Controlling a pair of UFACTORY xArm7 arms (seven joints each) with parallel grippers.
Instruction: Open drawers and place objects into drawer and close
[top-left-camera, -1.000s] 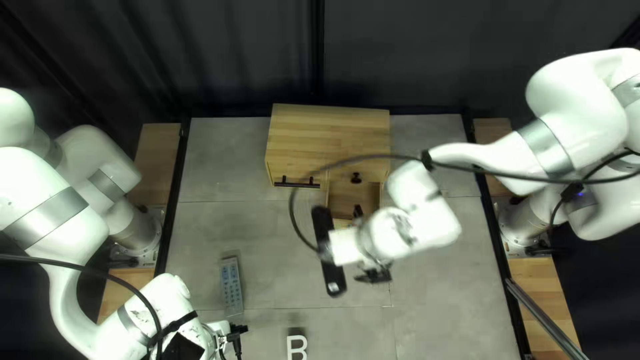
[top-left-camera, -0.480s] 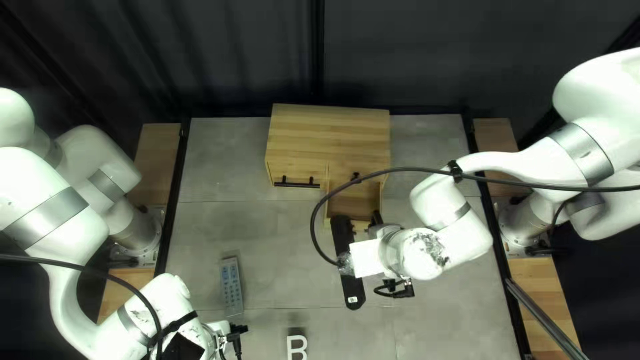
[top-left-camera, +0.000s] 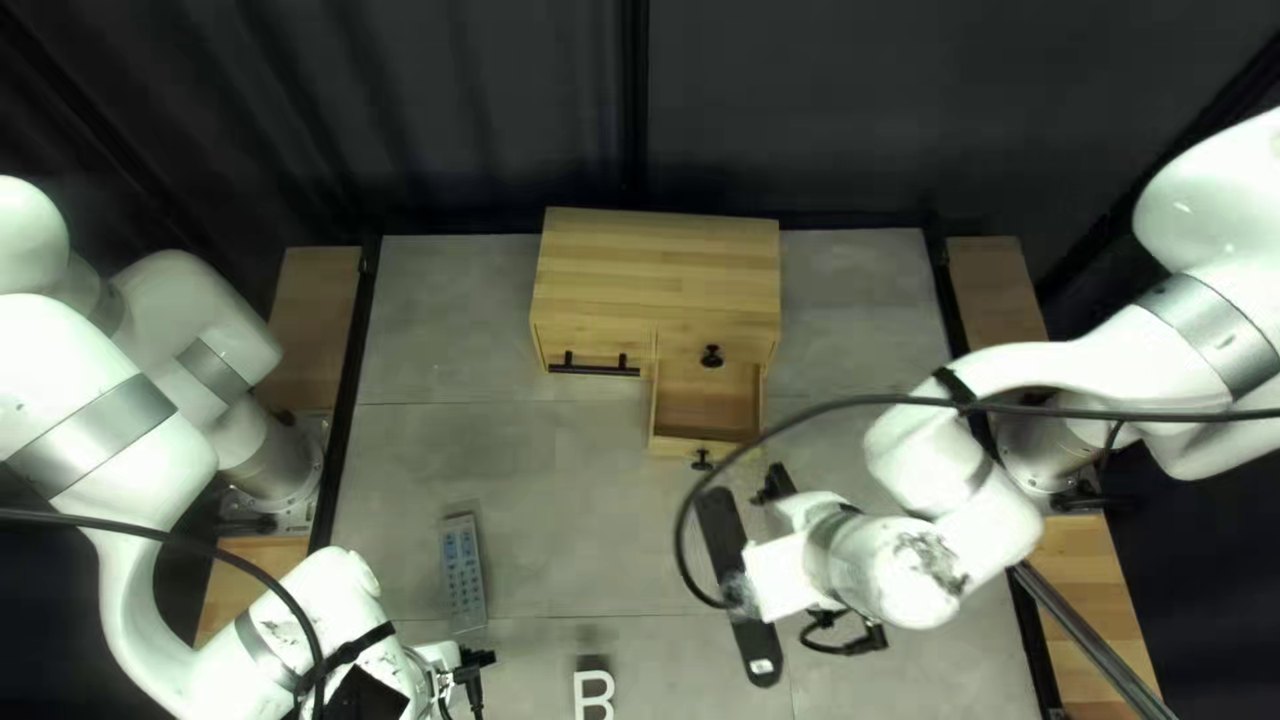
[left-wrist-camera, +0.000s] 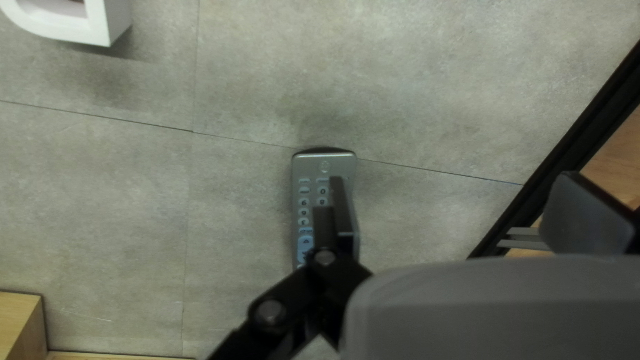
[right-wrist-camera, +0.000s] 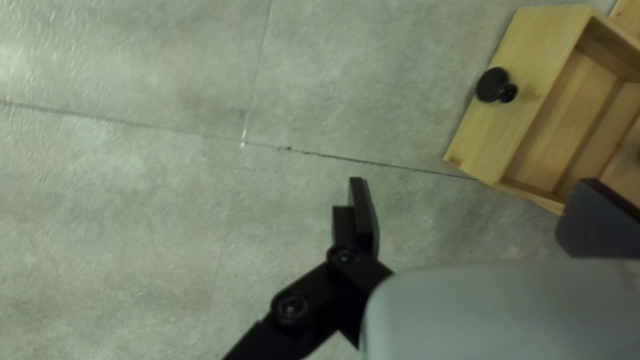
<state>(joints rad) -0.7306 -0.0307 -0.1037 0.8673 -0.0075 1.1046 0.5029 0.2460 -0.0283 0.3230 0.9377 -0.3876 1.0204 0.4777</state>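
The wooden cabinet (top-left-camera: 654, 267) has its small right-hand drawer (top-left-camera: 711, 398) pulled out. Off that drawer's front corner, my right gripper (top-left-camera: 776, 483) hangs over the table, apart from the knob (top-left-camera: 703, 460). A grey remote (top-left-camera: 463, 574) lies left of centre, with my left gripper (top-left-camera: 476, 663) near its closer end. In the left wrist view, the left gripper (left-wrist-camera: 460, 207) is open above the table, one finger overlapping the remote (left-wrist-camera: 325, 167). In the right wrist view, the right gripper (right-wrist-camera: 477, 210) is open, holding nothing, with the drawer (right-wrist-camera: 510, 113) ahead to one side.
A white letter B (top-left-camera: 594, 696) stands at the near edge of the table. The cabinet's other front, with a black bar handle (top-left-camera: 594, 370), is shut. A black cable (top-left-camera: 787, 427) loops from my right arm across the table beside the open drawer.
My right gripper has moved away from the drawer, rightward and toward the near edge, uncovering its front and knob. The drawer stays out; the left arm has held still.
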